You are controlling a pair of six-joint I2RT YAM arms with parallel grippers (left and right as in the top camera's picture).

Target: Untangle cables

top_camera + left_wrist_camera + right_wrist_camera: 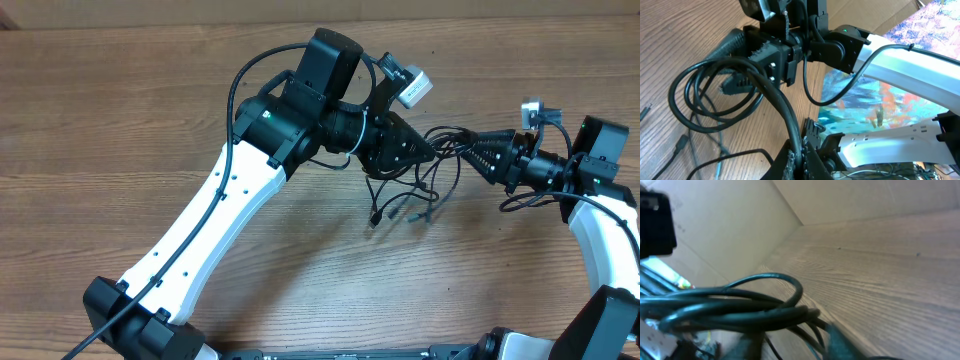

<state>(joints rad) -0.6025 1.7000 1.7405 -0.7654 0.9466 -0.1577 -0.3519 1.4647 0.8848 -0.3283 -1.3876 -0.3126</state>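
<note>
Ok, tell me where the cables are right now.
In the overhead view, right of centre above the wooden table, the cables bunch between the left hand and the right hand, with loose plug ends hanging above the wood.

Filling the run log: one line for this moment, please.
step: untangling | left gripper: shut on cables | right gripper: at cables, grip unclear | loose ends: hanging above table

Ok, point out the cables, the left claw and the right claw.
cables (782, 107), left wrist view, on the bunched strands.
left claw (425, 150), overhead view, at its fingertips.
right claw (475, 150), overhead view, at its fingertips.
</note>
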